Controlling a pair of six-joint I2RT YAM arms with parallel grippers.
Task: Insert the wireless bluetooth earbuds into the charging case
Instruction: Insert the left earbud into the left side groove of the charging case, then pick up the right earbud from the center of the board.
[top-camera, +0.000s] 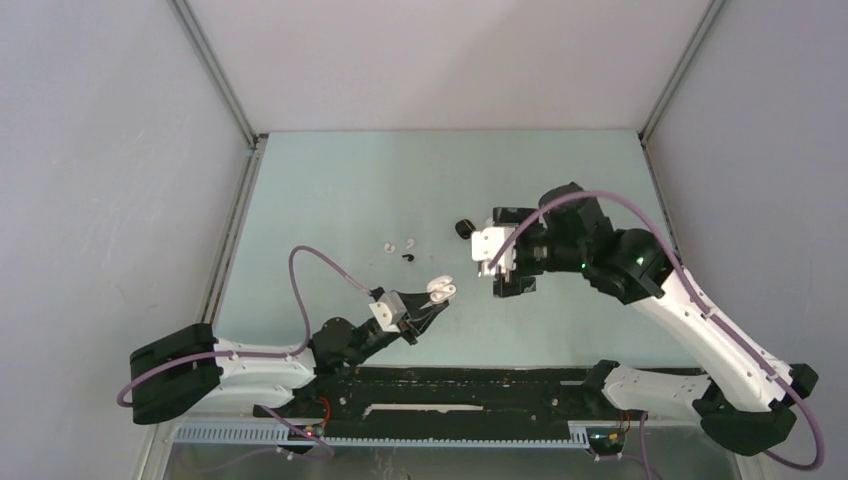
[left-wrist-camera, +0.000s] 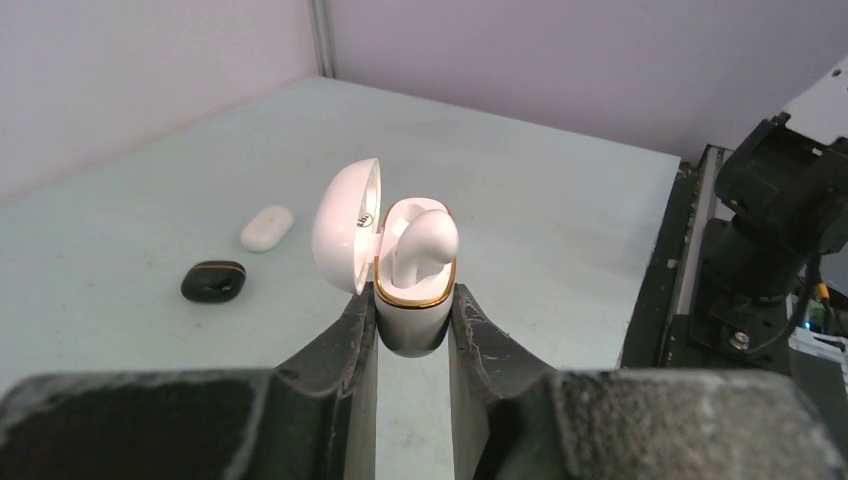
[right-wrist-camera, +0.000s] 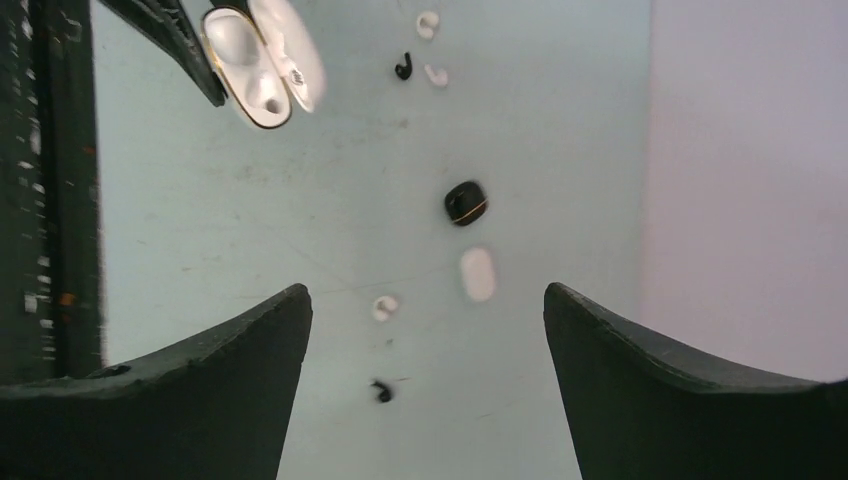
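Note:
My left gripper (top-camera: 428, 304) is shut on an open white charging case (top-camera: 441, 290) with a gold rim and holds it above the table. In the left wrist view the case (left-wrist-camera: 412, 300) sits between the fingers (left-wrist-camera: 350, 340), lid open to the left, with one white earbud (left-wrist-camera: 428, 236) in it. My right gripper (right-wrist-camera: 425, 292) is open and empty, above a white earbud (right-wrist-camera: 384, 307) and a black earbud (right-wrist-camera: 381, 391) on the table. Two white earbuds (top-camera: 388, 246) and a black one (top-camera: 406, 257) lie further left.
A closed black case (right-wrist-camera: 466, 203) and a closed white case (right-wrist-camera: 478, 274) lie on the table near the right gripper; both show in the left wrist view, black case (left-wrist-camera: 213, 281), white case (left-wrist-camera: 266, 227). Walls enclose the pale green table (top-camera: 330, 190).

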